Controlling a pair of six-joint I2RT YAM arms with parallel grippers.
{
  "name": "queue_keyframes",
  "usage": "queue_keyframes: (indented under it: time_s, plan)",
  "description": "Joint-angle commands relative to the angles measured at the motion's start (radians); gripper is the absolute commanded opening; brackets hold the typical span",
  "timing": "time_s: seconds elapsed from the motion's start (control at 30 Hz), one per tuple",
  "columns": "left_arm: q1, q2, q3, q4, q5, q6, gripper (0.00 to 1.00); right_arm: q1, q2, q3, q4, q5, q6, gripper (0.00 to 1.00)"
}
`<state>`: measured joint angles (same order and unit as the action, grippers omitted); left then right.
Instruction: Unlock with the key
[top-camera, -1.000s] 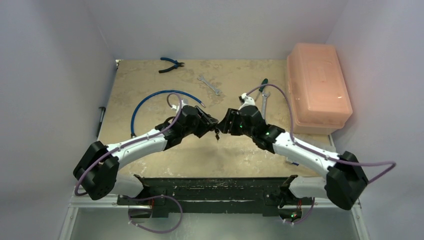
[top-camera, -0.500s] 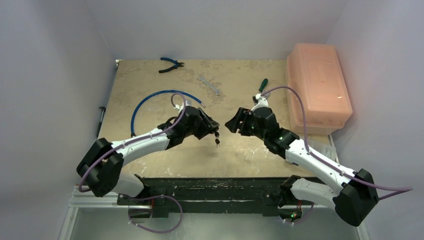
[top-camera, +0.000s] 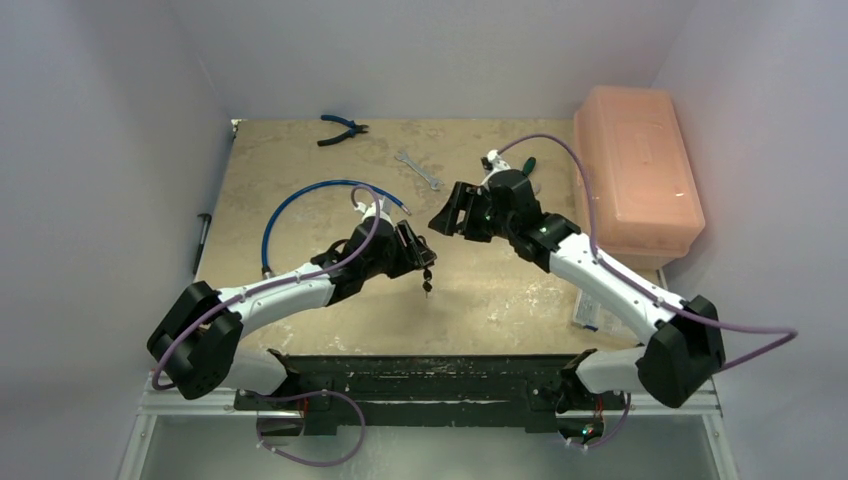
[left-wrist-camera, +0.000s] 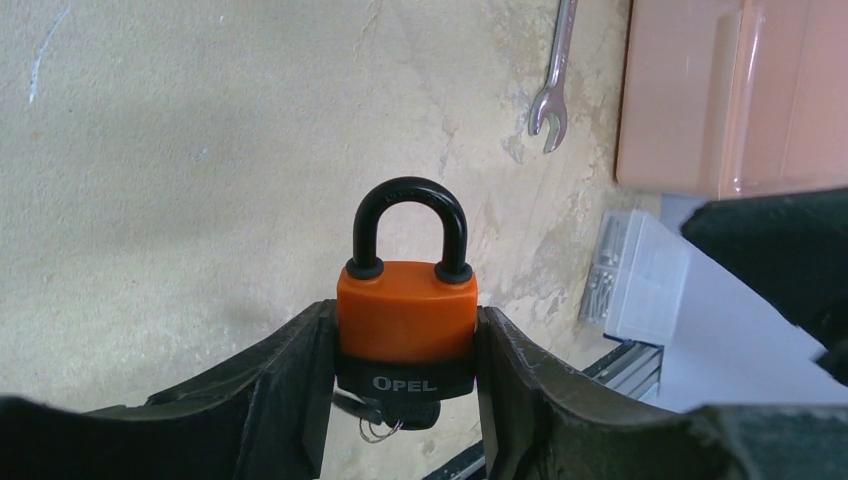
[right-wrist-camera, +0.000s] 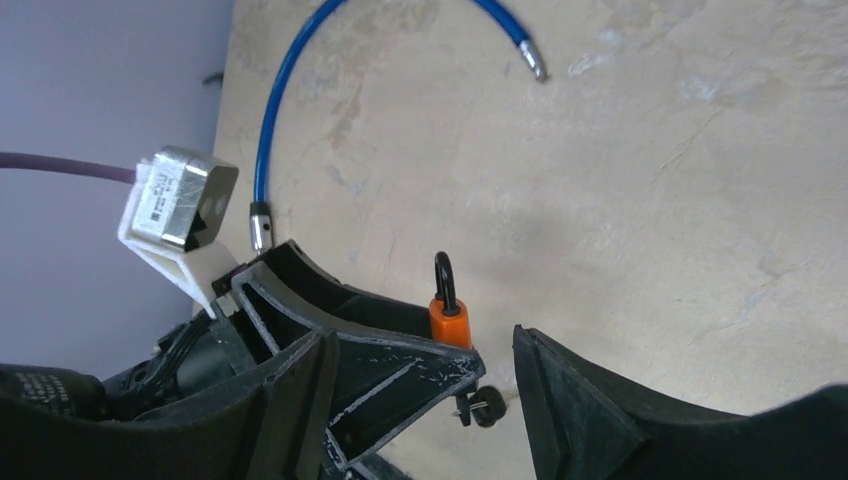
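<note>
"OPEL" is printed in white on the black base of the padlock (left-wrist-camera: 405, 310). The left gripper (top-camera: 420, 258) is clamped on the padlock's sides, with the shackle up. The key (right-wrist-camera: 488, 405) sticks out beneath the padlock. The right gripper (top-camera: 447, 220), spread wide and empty, was nearly touching the padlock a second ago and now sits short of it.
</note>
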<state>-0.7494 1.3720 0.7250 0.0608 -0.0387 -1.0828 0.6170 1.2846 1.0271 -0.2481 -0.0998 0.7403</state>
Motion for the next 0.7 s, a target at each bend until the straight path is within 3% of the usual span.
queue_keyframes:
  time_s: [0.0, 0.67]
  plan:
    - [-0.002, -0.038, 0.029, 0.097, 0.019, 0.096, 0.0, 0.005, 0.086, 0.082, -0.058, -0.099, -0.05, 0.7]
    - [-0.002, -0.079, 0.045, 0.121, 0.074, 0.215, 0.0, 0.053, 0.23, 0.086, -0.038, -0.15, -0.062, 0.62]
